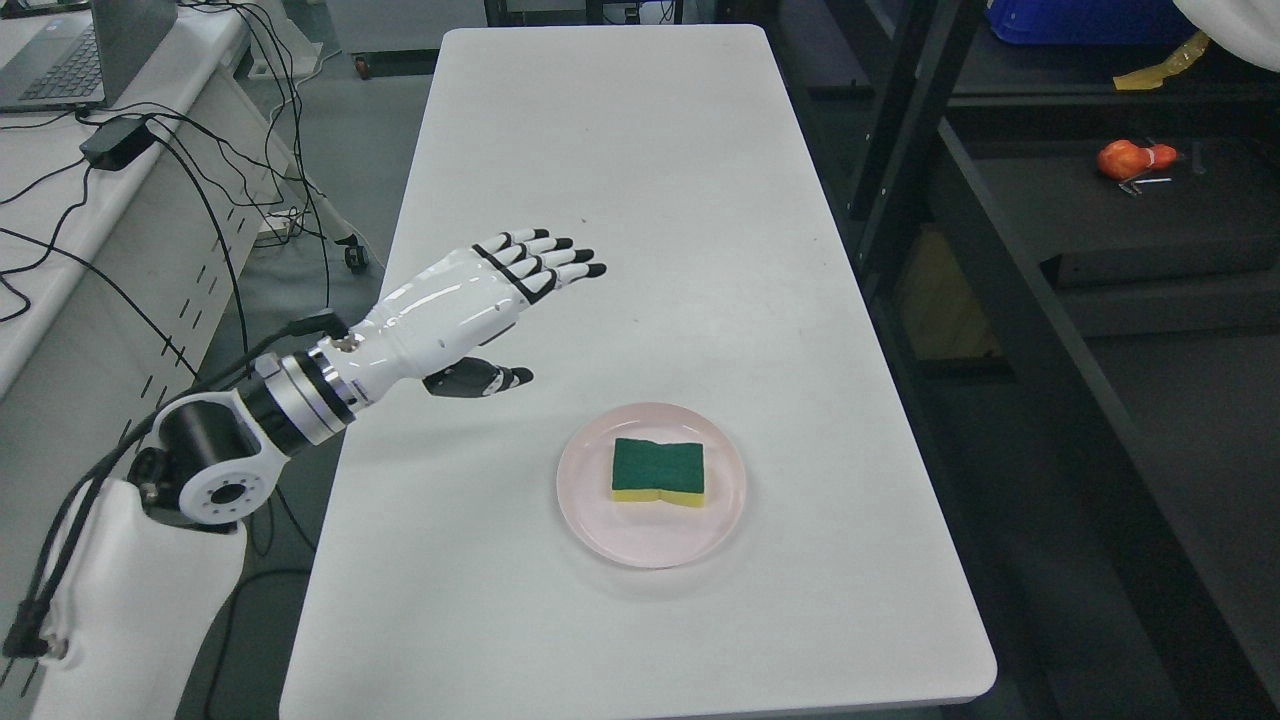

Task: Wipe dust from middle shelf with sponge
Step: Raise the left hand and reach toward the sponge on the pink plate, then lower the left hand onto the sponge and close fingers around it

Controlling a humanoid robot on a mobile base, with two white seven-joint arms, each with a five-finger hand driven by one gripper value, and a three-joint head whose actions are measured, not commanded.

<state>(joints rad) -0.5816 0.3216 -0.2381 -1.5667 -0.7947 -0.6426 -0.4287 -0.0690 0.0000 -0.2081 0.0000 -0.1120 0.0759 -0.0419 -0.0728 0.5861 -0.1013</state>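
Left hand (470,310) hovering open, empty, up-left of sponge (658,471) on plate (600,520). Needs lowering w/ fingers straddling sponge sides.

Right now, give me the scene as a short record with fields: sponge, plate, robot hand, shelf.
sponge: green-topped, yellow-based sponge, lying flat on the plate, untouched
plate: pink plate on the white table, near its front end
left robot hand: left robot hand open, fingers extended, above the table, apart from the plate
right robot hand: not in view
shelf: dark shelf unit right of the table, holding an orange object
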